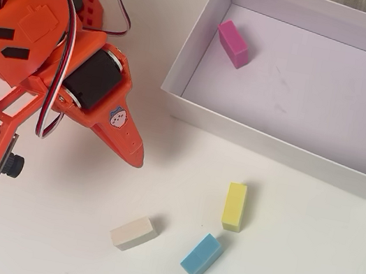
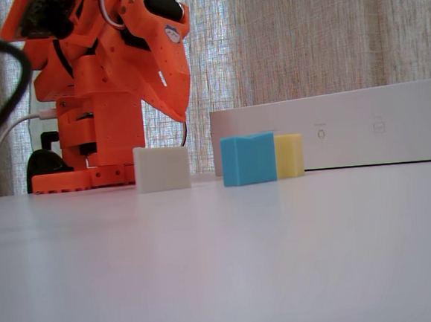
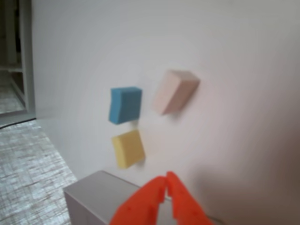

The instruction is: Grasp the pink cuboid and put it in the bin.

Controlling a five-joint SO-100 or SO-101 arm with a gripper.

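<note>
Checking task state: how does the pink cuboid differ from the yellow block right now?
Colour: the pink cuboid is magenta; the yellow block is pale yellow.
Place: the pink cuboid lies inside the bin, near its upper-left corner in the overhead view; the yellow block sits on the table outside, below the bin's near wall.
Pose: the pink cuboid lies diagonal to the bin walls; the yellow block points nearly straight up-down in that view.
Shared: similar small matte cuboids, neither held by the hand.

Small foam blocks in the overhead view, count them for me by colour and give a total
Magenta-pink foam block, lying in the white cardboard bin: 1
Yellow foam block on the table: 1
Blue foam block on the table: 1
Cream-white foam block on the table: 1
Total: 4 blocks
</note>
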